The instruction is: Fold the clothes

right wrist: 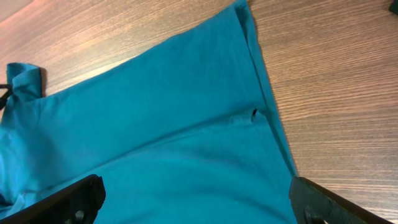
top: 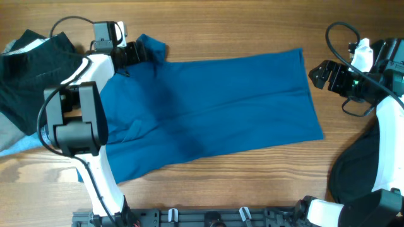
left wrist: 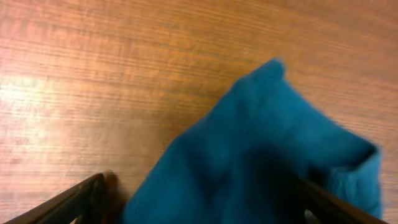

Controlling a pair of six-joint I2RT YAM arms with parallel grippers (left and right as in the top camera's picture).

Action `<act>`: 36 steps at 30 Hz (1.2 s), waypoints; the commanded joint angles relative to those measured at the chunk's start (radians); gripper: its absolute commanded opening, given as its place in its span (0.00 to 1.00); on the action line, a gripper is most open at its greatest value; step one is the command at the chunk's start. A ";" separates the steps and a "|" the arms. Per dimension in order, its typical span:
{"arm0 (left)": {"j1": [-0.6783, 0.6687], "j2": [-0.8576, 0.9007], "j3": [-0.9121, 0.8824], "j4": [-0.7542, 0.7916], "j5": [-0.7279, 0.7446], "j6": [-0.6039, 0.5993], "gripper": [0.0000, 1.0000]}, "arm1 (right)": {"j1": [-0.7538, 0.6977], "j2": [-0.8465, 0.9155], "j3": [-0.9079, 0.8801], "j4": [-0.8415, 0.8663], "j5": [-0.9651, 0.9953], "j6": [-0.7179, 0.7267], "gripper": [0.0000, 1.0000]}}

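The teal shirt lies spread flat across the middle of the wooden table. One sleeve corner is bunched up at the back left. My left gripper is at that corner, open, and the blue fabric lies between its wide-apart fingers. My right gripper is open and empty, just off the shirt's right hem. In the right wrist view its fingers hover over the shirt. A black garment lies at the far left and another at the front right.
A pale grey and light-blue cloth sticks out under the left black garment. A black rail runs along the table's front edge. Bare wood shows behind the shirt and at the front.
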 commanded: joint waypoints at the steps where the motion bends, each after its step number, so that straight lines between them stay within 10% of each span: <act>1: 0.005 0.064 0.005 -0.004 0.016 0.016 0.91 | 0.003 0.014 -0.033 0.010 -0.023 -0.013 1.00; 9: 0.011 0.065 0.005 -0.047 0.016 0.016 0.73 | 0.003 0.017 -0.064 0.037 -0.015 -0.013 1.00; 24: 0.112 0.057 0.005 -0.219 0.016 0.005 0.90 | 0.003 0.017 -0.064 0.046 -0.015 -0.013 1.00; 36: 0.084 0.060 0.002 -0.316 0.016 0.006 0.62 | 0.003 0.017 -0.064 0.045 -0.015 -0.013 1.00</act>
